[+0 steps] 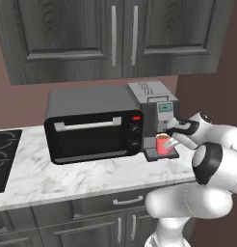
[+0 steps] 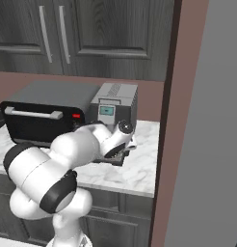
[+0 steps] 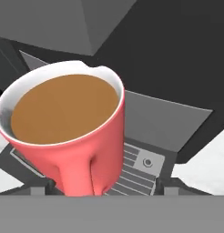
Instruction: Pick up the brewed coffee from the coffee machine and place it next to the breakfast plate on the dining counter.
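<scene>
Gripper at the mug on the coffee machine's drip tray

Left base view: red mug (image 1: 162, 144) sits on the drip tray (image 1: 161, 154) of the coffee machine (image 1: 156, 113), right of the black toaster oven (image 1: 94, 124) on the marble surface (image 1: 67, 176); gripper (image 1: 171, 143) reaches in from the right, touching the mug's side. Right base view: arm hides mug; machine (image 2: 114, 106) visible. Hand view: mug (image 3: 70, 132) full of coffee, just ahead left of centre, its handle between the fingers (image 3: 41, 187); finger gap wide, actual contact can't be confirmed
</scene>
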Robot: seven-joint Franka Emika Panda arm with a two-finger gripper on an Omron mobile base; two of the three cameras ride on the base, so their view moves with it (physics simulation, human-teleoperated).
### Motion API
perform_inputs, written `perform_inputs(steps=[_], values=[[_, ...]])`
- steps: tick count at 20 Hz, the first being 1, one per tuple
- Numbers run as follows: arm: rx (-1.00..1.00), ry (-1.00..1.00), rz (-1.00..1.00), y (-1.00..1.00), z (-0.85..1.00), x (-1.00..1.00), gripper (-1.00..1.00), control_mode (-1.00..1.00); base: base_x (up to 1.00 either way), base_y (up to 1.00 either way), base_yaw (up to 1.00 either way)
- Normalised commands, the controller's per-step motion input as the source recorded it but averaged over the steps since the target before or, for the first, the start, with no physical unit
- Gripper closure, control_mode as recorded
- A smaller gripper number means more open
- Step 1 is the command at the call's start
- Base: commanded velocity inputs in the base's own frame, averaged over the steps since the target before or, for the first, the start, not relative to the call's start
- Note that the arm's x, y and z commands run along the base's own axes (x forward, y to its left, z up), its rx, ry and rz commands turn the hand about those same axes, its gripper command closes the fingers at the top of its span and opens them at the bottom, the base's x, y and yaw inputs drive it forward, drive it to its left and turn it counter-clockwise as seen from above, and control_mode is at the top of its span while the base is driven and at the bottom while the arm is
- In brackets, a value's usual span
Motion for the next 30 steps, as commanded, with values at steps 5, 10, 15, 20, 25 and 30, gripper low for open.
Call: perform_inputs(steps=[5,10,15,20,25,30], values=[[-0.08,0.00,0.06,0.22,-0.17,-0.02,1.00,-1.00,0.00,0.00,0.00],[-0.03,-0.08,0.08,0.02,-0.04,-0.64,1.00,-1.00,0.00,0.00,0.00],[0.00,-0.24,0.07,0.00,0.00,-0.98,1.00,-1.00,0.00,0.00,0.00],[0.00,-0.29,0.13,0.09,0.21,-0.82,1.00,-1.00,0.00,0.00,0.00],[0.00,-0.09,0.11,0.19,0.76,-0.44,1.00,-1.00,0.00,0.00,0.00],[0.00,0.07,0.09,0.05,1.00,-0.19,1.00,-1.00,0.00,0.00,0.00]])
